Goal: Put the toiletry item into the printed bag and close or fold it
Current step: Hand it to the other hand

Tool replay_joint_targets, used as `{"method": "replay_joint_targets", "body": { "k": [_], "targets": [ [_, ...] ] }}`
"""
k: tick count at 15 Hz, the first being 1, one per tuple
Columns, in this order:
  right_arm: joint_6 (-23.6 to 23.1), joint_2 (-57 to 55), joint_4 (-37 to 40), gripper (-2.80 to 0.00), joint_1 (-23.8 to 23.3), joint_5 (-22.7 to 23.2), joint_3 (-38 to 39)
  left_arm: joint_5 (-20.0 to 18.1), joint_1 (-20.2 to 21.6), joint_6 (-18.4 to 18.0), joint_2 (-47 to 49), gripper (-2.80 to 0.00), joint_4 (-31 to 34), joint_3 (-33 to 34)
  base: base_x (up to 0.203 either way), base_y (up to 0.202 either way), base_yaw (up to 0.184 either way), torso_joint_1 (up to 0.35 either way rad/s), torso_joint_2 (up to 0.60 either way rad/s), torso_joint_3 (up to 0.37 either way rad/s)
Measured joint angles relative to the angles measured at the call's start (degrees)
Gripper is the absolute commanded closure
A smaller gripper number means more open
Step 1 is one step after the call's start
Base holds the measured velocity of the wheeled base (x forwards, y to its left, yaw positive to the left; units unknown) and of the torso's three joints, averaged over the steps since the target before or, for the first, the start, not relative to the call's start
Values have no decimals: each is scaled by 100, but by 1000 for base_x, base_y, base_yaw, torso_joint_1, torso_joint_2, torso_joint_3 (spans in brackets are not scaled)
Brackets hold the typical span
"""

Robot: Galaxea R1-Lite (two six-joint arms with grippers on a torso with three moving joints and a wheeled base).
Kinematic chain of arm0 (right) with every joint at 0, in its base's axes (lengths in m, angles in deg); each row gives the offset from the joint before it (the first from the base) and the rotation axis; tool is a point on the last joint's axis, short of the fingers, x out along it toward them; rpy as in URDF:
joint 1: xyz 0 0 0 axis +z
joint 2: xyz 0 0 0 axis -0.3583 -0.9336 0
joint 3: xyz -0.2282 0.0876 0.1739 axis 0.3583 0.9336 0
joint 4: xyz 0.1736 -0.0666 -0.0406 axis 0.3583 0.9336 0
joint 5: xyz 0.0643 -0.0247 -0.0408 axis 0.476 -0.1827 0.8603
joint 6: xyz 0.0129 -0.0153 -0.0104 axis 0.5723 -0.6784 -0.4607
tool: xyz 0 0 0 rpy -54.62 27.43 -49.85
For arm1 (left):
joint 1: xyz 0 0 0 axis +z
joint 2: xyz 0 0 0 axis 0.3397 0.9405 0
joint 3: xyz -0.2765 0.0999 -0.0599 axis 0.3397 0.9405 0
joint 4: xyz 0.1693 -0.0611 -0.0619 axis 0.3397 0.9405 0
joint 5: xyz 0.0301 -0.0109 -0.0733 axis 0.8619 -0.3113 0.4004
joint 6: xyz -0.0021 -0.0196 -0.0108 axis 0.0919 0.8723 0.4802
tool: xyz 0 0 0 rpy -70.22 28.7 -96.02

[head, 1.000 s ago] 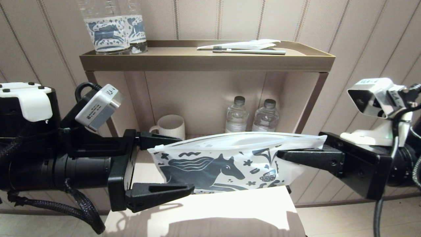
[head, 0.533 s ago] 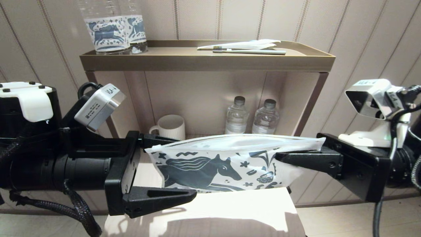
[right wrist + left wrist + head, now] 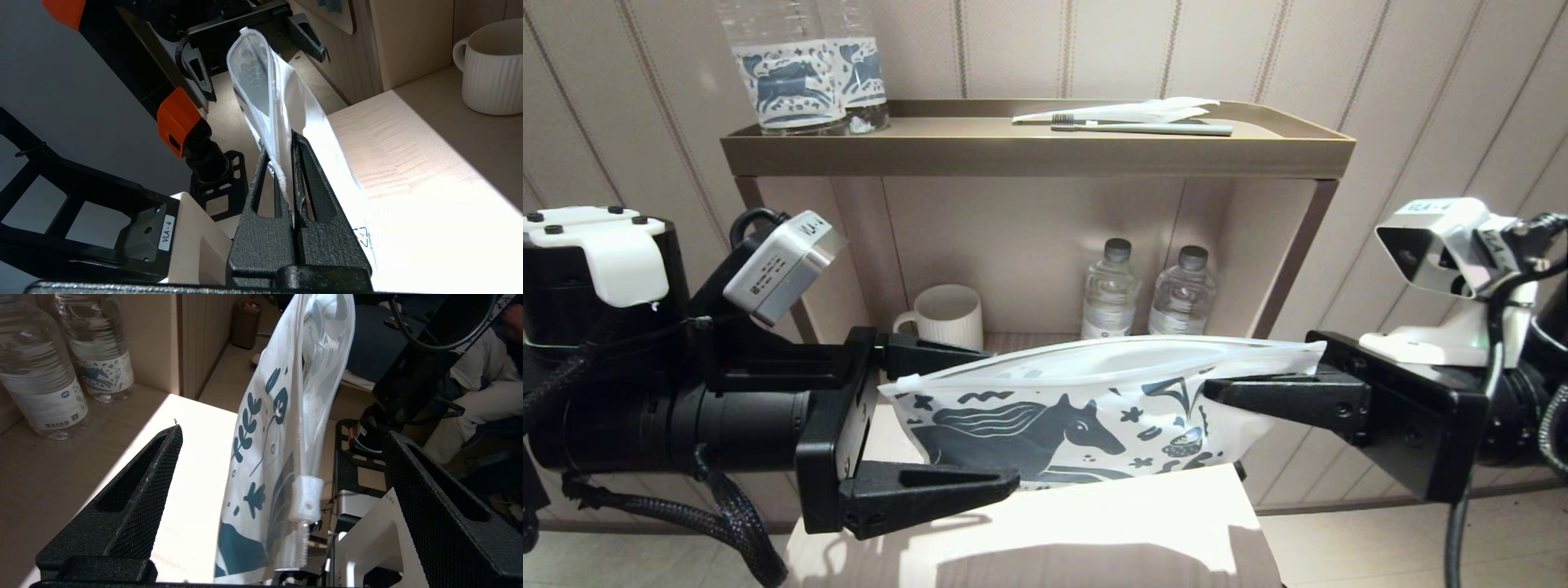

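Here your right gripper point(image 3: 1217, 390) is pinched fully closed on one end of the printed bag point(image 3: 1062, 408), holding it up on edge with the zip side uppermost, so the pouch hangs just above the pale table point(image 3: 1094, 531) rather than lying on it; that grip appears to be there to keep the mouth presented toward the other arm. Your left gripper point(image 3: 980, 425) stands at the opposite end with its jaws spread wide, one finger behind the bag and one in front, holding nothing, and the bag's zip slider point(image 3: 306, 498) sits between them in the left wrist view. That looks like a line-up for taking the slider or the zip track. The mouth bulges open along the top, but you cannot tell from these views whether anything is inside. The toothbrush point(image 3: 1143, 127) lies on the top shelf point(image 3: 1029, 151), well apart from the bag, so the filling step seems not yet done. For room, you have open air above the bag up to the shelf's front edge, while the mug point(image 3: 947, 314) and the two small bottles point(image 3: 1147, 290) stand close behind it, so keep any sweep along the bag's length, not backward.
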Motion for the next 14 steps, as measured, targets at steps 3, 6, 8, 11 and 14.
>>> {"method": "replay_joint_targets", "body": {
  "k": [3, 6, 8, 11, 14],
  "targets": [
    [-2, -4, 0, 0, 2, 2, 0, -6, -11, 2, 0, 0, -278, 116, 0, 0, 0, 0, 0, 0],
    [-8, -4, 2, 0, 0, 2, 2, -11, -39, -4, 2, 0, -334, 159, 0, 0, 0, 0, 0, 0],
    [-10, -26, -1, 0, 5, 0, 9, -20, -45, -13, 2, 0, -338, 161, 0, 0, 0, 0, 0, 0],
    [-16, -50, -1, 0, 32, 2, 16, -16, -45, -16, 2, 0, -334, 164, 0, 0, 0, 0, 0, 0],
    [-16, -75, 8, 0, 38, 0, 16, -23, -50, -28, 2, 0, -328, 167, 0, 0, 0, 0, 0, 0]
  ]
}}
